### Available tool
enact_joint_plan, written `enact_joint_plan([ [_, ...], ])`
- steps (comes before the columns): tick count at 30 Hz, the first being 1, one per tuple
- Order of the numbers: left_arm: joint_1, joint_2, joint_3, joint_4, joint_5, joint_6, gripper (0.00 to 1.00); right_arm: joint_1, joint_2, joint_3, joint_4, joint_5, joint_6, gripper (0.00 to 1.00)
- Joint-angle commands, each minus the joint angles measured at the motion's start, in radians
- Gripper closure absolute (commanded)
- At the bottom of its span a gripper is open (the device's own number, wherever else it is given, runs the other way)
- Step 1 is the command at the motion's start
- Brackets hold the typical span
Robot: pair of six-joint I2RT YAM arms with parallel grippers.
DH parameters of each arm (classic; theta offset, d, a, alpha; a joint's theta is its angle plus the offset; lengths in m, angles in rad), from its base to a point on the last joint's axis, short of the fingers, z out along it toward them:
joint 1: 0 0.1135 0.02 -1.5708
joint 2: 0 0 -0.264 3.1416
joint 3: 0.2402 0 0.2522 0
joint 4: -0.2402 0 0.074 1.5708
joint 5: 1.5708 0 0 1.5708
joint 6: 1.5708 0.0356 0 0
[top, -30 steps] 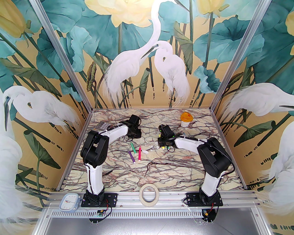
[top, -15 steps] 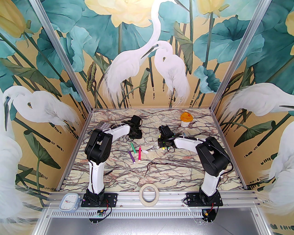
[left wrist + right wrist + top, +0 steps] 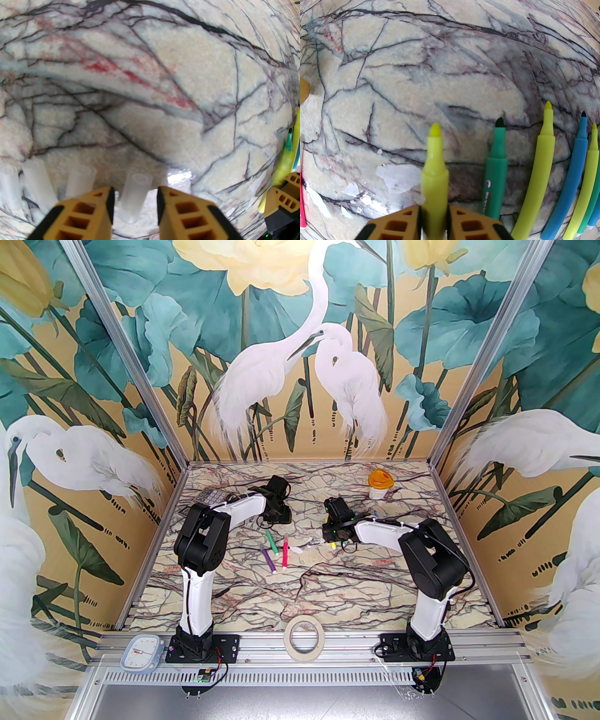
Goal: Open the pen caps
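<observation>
Well back on the marbled worktop (image 3: pixel 328 587) sit a calculator (image 3: pixel 211 497) on the left and an orange-lidded jar (image 3: pixel 379 483) on the right. A tape roll (image 3: pixel 303 638) and a small clock (image 3: pixel 140 652) rest on the near rail. A green pen (image 3: pixel 270 540), a purple pen (image 3: pixel 268 559) and a pink pen (image 3: pixel 285 553) lie loose between the two arms, just nearer than the hands.

The left hand (image 3: pixel 136 191) is partly open, low over the worktop. A clear cap (image 3: pixel 136 206) lies between its fingers with a sliver of space on each side. Three more caps (image 3: pixel 79 180) lie in a row to its left.

The right hand (image 3: pixel 434 208) is narrow, its fingers pressed against both sides of an uncapped yellow pen (image 3: pixel 434 159) that points away from the wrist. To the right of this pen, a row of uncapped pens (image 3: pixel 496 164) in green, yellow and blue lies flat on the worktop.

Compared with a second ago, the left arm's elbow has swung a little to the right, and its hand has shifted slightly the same way. The right arm has barely moved, and the loose pens lie where they were.
</observation>
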Motion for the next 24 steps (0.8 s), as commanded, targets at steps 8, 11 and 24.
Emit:
enact_joint_plan([
  [8, -0.001, -0.182, -0.100, 0.065, 0.050, 0.003, 0.41, 0.014, -0.041, 0.045, -0.055, 0.009, -0.013, 0.69],
  [11, 0.004, -0.265, -0.171, 0.113, 0.038, 0.005, 0.31, 0.052, -0.057, 0.078, -0.109, 0.067, -0.028, 0.65],
  [24, 0.177, -0.648, -0.600, 0.312, 0.063, -0.049, 0.20, 0.259, 0.039, 0.287, -0.247, 0.084, -0.045, 0.55],
])
